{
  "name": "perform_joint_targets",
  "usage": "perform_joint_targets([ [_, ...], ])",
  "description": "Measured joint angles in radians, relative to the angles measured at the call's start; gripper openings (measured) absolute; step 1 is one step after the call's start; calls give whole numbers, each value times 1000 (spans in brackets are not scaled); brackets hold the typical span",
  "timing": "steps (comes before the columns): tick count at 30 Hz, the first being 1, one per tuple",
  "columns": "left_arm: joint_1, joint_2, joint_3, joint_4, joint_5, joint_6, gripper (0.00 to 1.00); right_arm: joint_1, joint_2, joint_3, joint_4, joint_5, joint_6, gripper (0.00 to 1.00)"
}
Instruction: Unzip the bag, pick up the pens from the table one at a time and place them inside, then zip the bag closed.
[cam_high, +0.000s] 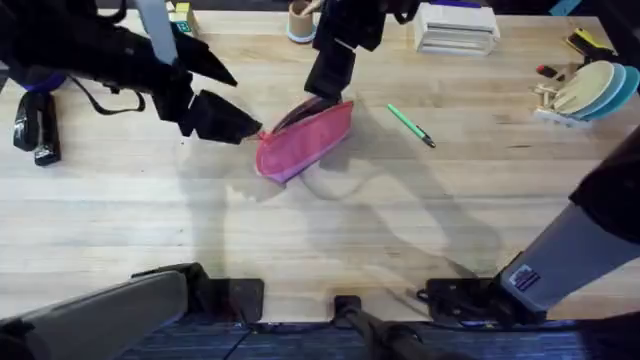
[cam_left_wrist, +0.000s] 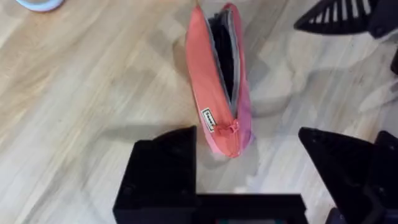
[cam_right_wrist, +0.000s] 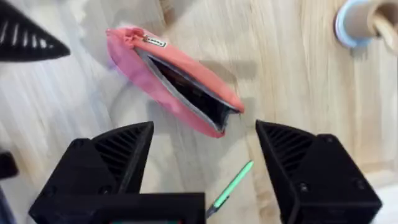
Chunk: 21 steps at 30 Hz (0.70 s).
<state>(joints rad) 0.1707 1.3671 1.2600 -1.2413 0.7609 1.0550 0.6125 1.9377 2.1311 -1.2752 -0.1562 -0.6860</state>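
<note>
The pink bag (cam_high: 305, 140) lies unzipped mid-bench (cam_high: 330, 230), its dark interior gaping. The left fingers (cam_left_wrist: 249, 168) spread wide at its zipper-pull end; the right fingers (cam_right_wrist: 202, 162) spread wide above its far end. A green pen (cam_high: 410, 126) lies nearby.

Matt cloth bag (cam_high: 303, 140), grainy wooden table (cam_high: 330, 230), seemingly unvarnished.

The light wooden counter (cam_high: 330, 230) is carrying a pink pouch (cam_high: 303, 142) lying near its middle with the zipper gaping open. A green pen (cam_high: 410, 126) is lying just beside it. A black stapler (cam_high: 36, 127) is resting well apart, near the counter's edge.
</note>
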Motion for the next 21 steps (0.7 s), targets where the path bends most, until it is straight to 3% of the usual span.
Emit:
perform_joint_targets([
  [9, 4, -6, 25, -30, -4, -15, 993, 58, 0, 0, 56, 0, -269, 997],
  [21, 81, -6, 111, -141, -7, -23, 994, 43, 0, 0, 65, 27, -506, 997],
])
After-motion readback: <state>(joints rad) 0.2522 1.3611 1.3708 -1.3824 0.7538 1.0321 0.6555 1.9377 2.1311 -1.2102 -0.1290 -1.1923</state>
